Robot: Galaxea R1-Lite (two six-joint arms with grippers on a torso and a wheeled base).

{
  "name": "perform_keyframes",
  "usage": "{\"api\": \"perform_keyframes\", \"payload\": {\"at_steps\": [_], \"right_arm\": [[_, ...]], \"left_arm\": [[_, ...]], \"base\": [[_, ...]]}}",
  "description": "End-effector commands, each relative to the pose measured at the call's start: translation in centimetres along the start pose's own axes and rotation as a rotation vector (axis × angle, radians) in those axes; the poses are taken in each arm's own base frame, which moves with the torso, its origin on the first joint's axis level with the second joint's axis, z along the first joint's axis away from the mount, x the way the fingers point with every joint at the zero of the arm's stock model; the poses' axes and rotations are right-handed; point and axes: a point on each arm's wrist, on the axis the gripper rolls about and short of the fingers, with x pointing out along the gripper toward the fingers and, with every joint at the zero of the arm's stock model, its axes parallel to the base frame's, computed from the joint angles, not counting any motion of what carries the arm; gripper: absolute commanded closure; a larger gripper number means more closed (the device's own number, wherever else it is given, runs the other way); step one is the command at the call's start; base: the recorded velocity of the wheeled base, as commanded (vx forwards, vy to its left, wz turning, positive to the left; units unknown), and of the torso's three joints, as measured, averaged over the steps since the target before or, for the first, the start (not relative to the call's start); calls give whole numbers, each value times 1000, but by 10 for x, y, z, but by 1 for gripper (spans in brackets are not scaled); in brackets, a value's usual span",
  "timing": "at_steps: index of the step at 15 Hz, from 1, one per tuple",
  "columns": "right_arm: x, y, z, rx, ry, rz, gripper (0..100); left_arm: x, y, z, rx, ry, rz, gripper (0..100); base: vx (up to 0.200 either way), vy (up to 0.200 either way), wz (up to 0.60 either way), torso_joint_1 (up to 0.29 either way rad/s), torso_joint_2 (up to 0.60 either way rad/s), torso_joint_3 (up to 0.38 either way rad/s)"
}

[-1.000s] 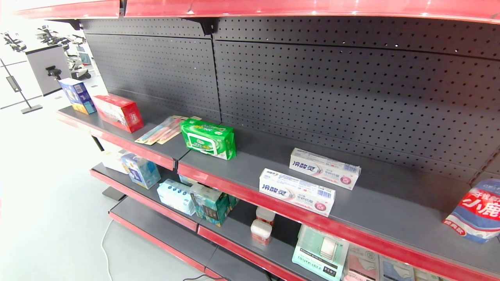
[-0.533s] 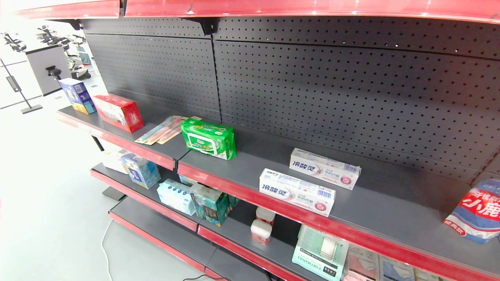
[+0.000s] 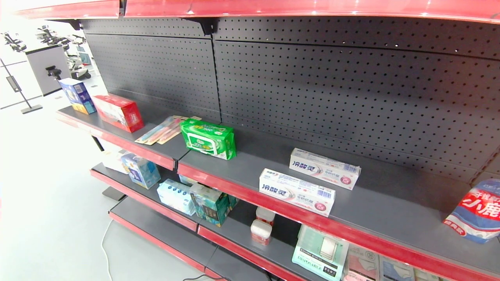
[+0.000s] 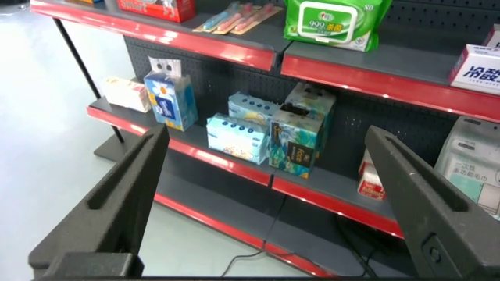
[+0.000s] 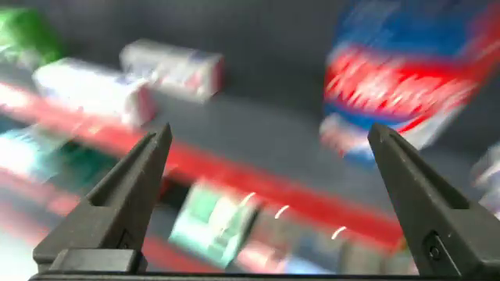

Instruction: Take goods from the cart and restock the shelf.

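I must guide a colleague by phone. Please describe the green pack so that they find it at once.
Take the shelf under the black pegboard. Near the seam of its two boards, right of the toothbrushes, stands the green pack. It alone is green and soft; its neighbours are flat toothbrushes and white boxes.

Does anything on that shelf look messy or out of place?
Slightly. The toothbrush packs lie flat on the shelf, fanned out at a slant rather than lined up with its front edge. Nothing looks spilled or damaged.

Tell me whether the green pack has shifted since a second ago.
No. The green pack still sits below the pegboard seam, beside the toothbrushes.
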Motion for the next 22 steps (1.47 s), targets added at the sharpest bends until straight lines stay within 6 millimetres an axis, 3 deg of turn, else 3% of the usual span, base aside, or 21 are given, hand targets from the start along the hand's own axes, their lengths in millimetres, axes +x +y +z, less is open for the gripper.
{"api": "perform_keyframes", "payload": {"at_steps": [1, 2, 3, 5, 7, 11, 12, 13, 14, 16, 19, 22], "right_arm": [[4, 1, 4, 64, 72, 35, 0], [7, 0, 5, 164, 84, -97, 0], [7, -2, 3, 112, 52, -165, 0], [6, -2, 13, -11, -73, -131, 0], [1, -1, -6, -17, 45, -52, 0], [1, -1, -5, -25, 26, -37, 0], [1, -1, -5, -22, 26, -38, 0], [1, -1, -5, -18, 26, -38, 0], [1, -1, -5, -22, 26, -40, 0], [1, -1, -5, -18, 26, -38, 0], [1, -1, -5, -18, 26, -40, 0], [1, -1, -5, -18, 26, -40, 0]], "left_arm": [[0, 0, 0, 2, -2, 0, 0], [0, 0, 0, 16, -2, 2, 0], [0, 0, 0, 19, -2, 2, 0], [0, 0, 0, 30, -3, 11, 0], [0, 0, 0, 44, -2, 7, 0], [0, 0, 0, 47, -2, 7, 0], [-1, 0, 8, 48, -23, 3, 0], [2, 1, 55, 15, -36, -5, 0], [8, 0, 84, -49, -54, -18, 0], [11, 0, 91, -22, -46, -29, 0], [16, 1, 71, -20, 26, -15, 0], [39, 1, 89, -17, 123, 24, 0]], "base": [[0, 0, 0, 0, 0, 0], [0, 0, 0, 0, 0, 0], [0, 0, 0, 0, 0, 0], [0, 0, 0, 0, 0, 0], [0, 0, 0, 0, 0, 0], [0, 0, 0, 0, 0, 0], [0, 0, 0, 0, 0, 0], [0, 0, 0, 0, 0, 0], [0, 0, 0, 0, 0, 0], [0, 0, 0, 0, 0, 0], [0, 0, 0, 0, 0, 0], [0, 0, -200, 1, 2, 4]]}}
